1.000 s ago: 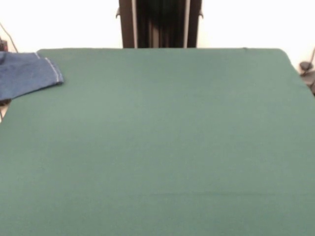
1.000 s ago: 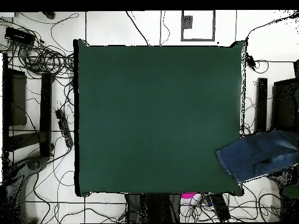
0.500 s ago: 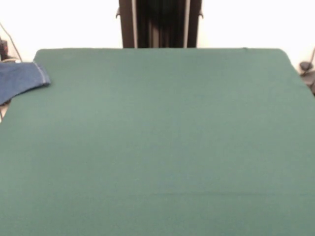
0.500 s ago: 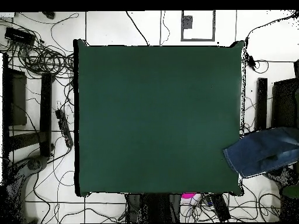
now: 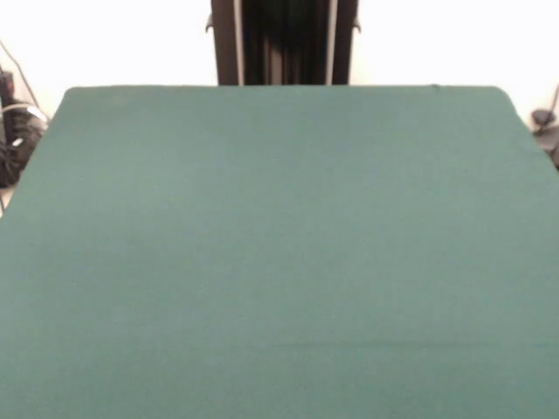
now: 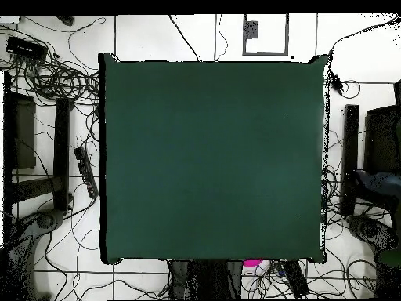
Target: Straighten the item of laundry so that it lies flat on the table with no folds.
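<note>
The table (image 5: 279, 244) is covered in dark green cloth, and nothing lies on it in either view (image 6: 211, 157). The item of laundry is out of view in the front view. In the overhead view a dark blue-grey shape (image 6: 378, 185) sits off the table's right side over the floor; I cannot tell whether it is the laundry. Neither view shows the gripper or the arm.
Tangled cables (image 6: 55, 78) cover the floor left of the table in the overhead view, beside dark equipment (image 6: 19, 133). A black upright bar (image 6: 351, 157) stands right of the table. A small pink object (image 6: 252, 264) lies at the table's bottom edge.
The jeans slid off the table's corner, leftwards in the front view and rightwards in the overhead view. They no longer lie on the cloth.
</note>
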Available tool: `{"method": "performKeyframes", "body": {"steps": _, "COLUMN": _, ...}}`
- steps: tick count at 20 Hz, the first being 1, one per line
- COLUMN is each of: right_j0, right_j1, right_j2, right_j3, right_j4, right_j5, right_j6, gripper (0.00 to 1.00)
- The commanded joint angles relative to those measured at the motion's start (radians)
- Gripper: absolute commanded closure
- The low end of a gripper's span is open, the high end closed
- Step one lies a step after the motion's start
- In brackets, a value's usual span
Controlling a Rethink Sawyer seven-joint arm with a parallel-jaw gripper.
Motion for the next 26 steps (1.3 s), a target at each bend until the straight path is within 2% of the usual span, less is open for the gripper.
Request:
{"method": "performKeyframes", "body": {"steps": 1, "right_j0": 0.011, "right_j1": -0.024, "right_j2": 0.119, "right_j3": -0.066, "right_j4": -0.001, "right_j5": 0.099, "right_j6": -0.426, "gripper": 1.0}}
{"method": "performKeyframes", "body": {"steps": 3, "right_j0": 0.023, "right_j1": -0.025, "right_j2": 0.11, "right_j3": -0.066, "right_j4": -0.002, "right_j5": 0.111, "right_j6": -0.418, "gripper": 1.0}}
{"method": "performKeyframes", "body": {"steps": 14, "right_j0": 0.106, "right_j1": -0.149, "right_j2": 0.004, "right_j3": 0.161, "right_j4": 0.027, "right_j5": 0.091, "right_j6": -0.235, "gripper": 1.0}}
{"method": "performKeyframes", "body": {"steps": 26, "right_j0": 0.158, "right_j1": -0.238, "right_j2": -0.066, "right_j3": 0.356, "right_j4": 0.038, "right_j5": -0.001, "right_j6": -0.069, "gripper": 1.0}}
